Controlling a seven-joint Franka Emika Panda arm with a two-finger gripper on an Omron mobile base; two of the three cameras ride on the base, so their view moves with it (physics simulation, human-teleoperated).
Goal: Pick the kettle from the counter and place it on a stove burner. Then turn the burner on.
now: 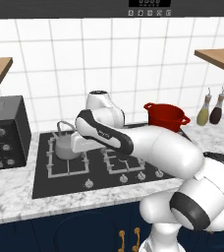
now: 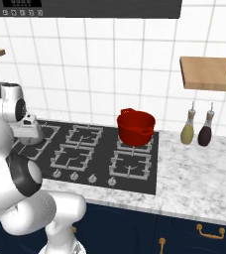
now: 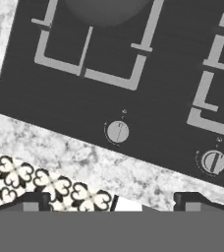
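Left base view gives me the clearest look: the kettle (image 1: 65,142), small, squat and silver-grey with a smooth rounded metal body and a thin arched handle, sits on the stove burner (image 1: 67,156), under which a wide square pale grey grate frames it at the left end of the black glass cooktop (image 1: 45,184). The counter (image 1: 8,197) around the cooktop is white-and-grey marbled stone over dark navy cabinets. My white arm reaches across the cooktop, its hand close beside the kettle's right side; from here I cannot tell whether it touches.

To the right at the back stands a glossy red pot (image 1: 166,116) with side handles. Past it, two slim bottles (image 1: 210,110), one olive and one dark, stand against the white tiled wall. A dark boxy microwave (image 1: 5,130) sits at the left.

In the hand view I look down on the cooktop's front edge: two round grey knobs (image 3: 117,132), pale grate bars, and the rounded grey underside of the kettle (image 3: 106,10) at the top. The gripper (image 3: 109,201) shows two small dark fingertips (image 3: 33,199) spread wide apart with nothing between them, over the marbled stone.
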